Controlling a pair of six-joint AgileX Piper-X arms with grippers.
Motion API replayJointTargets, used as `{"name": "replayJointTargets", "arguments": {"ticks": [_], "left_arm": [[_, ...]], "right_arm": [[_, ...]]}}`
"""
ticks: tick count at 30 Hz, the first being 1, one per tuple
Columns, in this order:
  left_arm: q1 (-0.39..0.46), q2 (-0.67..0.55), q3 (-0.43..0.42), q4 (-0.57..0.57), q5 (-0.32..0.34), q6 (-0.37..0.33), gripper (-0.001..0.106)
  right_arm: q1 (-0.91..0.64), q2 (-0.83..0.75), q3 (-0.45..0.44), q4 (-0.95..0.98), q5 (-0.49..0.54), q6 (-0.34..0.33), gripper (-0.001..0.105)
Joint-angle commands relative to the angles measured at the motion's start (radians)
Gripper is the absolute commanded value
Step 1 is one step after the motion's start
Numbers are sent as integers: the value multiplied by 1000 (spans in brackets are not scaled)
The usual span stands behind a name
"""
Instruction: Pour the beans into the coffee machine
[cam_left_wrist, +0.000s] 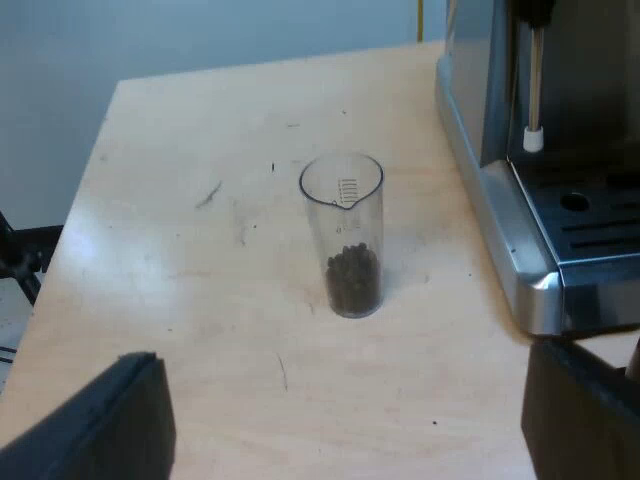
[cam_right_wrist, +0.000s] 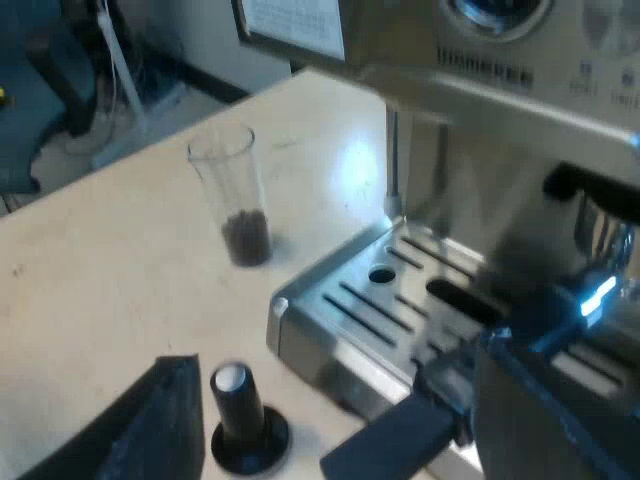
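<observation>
A clear measuring glass (cam_left_wrist: 341, 240) stands upright on the wooden table, with dark coffee beans (cam_left_wrist: 353, 278) in its bottom. My left gripper (cam_left_wrist: 345, 430) is open, short of the glass, with nothing between its fingers (cam_left_wrist: 110, 425). The espresso machine (cam_left_wrist: 500, 190) stands close beside the glass. From the right wrist view the same glass (cam_right_wrist: 235, 195) stands near the corner of the machine's drip tray (cam_right_wrist: 400, 300). My right gripper (cam_right_wrist: 340, 440) is open, low in front of the drip tray. A dark handle (cam_right_wrist: 395, 440) lies between its fingers, untouched.
A tamper with a black knob (cam_right_wrist: 240, 420) stands on the table by one right finger (cam_right_wrist: 135, 435). The machine's steam wand (cam_left_wrist: 535, 85) hangs over the drip tray (cam_left_wrist: 590, 215). Bare table (cam_left_wrist: 200, 180) surrounds the glass, with the table's edge beyond it.
</observation>
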Motion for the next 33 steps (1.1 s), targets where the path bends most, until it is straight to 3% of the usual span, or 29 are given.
{"name": "replayJointTargets", "arguments": {"ticks": [1, 5, 9, 11, 12, 23, 33], "left_arm": [[-2, 32, -4, -18, 27, -1, 73], [-2, 126, -4, -61, 54, -1, 75], [-2, 247, -4, -149, 76, -1, 96], [-2, 258, -4, -153, 80, -1, 98], [-2, 323, -1, -203, 97, -1, 101], [-2, 506, 24, -445, 102, -1, 101], [-2, 578, 222, -747, 102, -1, 101]], "right_arm": [[2, -1, -10, -24, -2, -12, 59], [2, -1, -10, -24, -2, -12, 59], [2, -1, -10, -24, -2, -12, 59], [2, -1, -10, -24, -2, -12, 59], [2, -1, -10, -24, -2, -12, 59], [2, -1, -10, -24, -2, -12, 59], [2, -1, -10, -24, -2, -12, 59]]}}
